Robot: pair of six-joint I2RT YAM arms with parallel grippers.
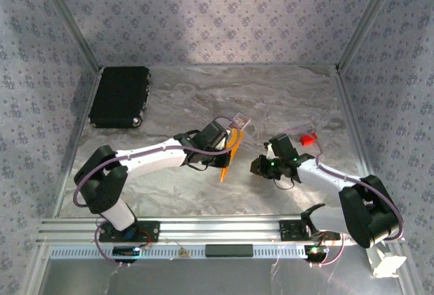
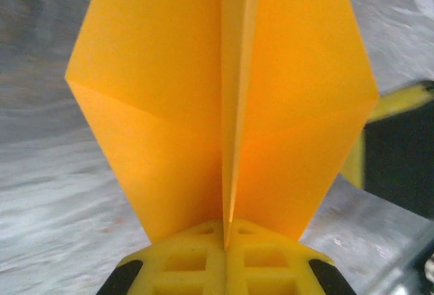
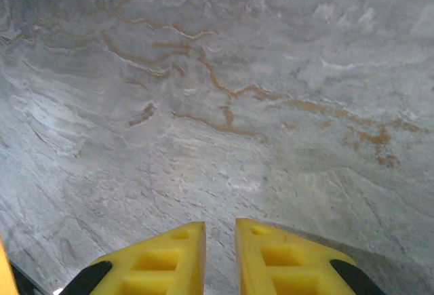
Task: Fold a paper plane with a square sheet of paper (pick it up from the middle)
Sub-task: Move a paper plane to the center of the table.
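You've got a black case [image 1: 120,96] lying flat at the far left corner of the marbled table [image 1: 271,98], beside the patterned wall [image 1: 41,71]. A small purple-and-white card [image 1: 239,120] sits near the middle; a tiny red block [image 1: 308,138] lies well to its right.

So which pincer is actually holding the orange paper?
The left pincer, shut on the creased orange paper; the right pincer holds nothing, with just marbled table below it.
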